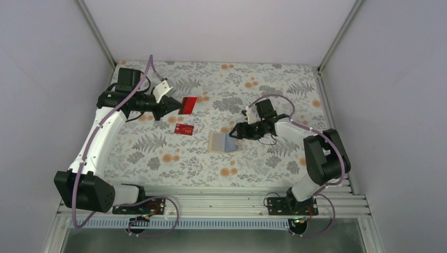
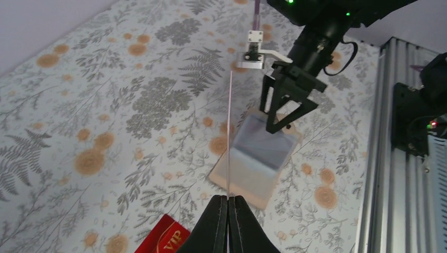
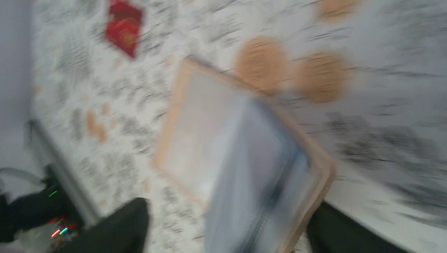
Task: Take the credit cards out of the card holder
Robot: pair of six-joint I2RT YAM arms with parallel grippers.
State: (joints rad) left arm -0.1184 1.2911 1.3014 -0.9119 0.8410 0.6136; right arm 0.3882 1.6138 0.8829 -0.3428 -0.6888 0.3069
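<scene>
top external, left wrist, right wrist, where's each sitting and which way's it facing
top external: overhead from behind, looking down on table; left arm, right arm show.
left wrist: on left arm, facing card holder; own end effector pinching red card.
right wrist: blurred, close over card holder; own fingers at bottom corners.
shared: card holder.

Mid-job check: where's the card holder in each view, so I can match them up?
Top external: card holder centre-right, open; red card upper left of it.
Left wrist: card holder right of centre; red card at bottom edge.
Right wrist: card holder fills the middle, blurred; red card top left.
Shared landmark: that red card, the one lying flat.
</scene>
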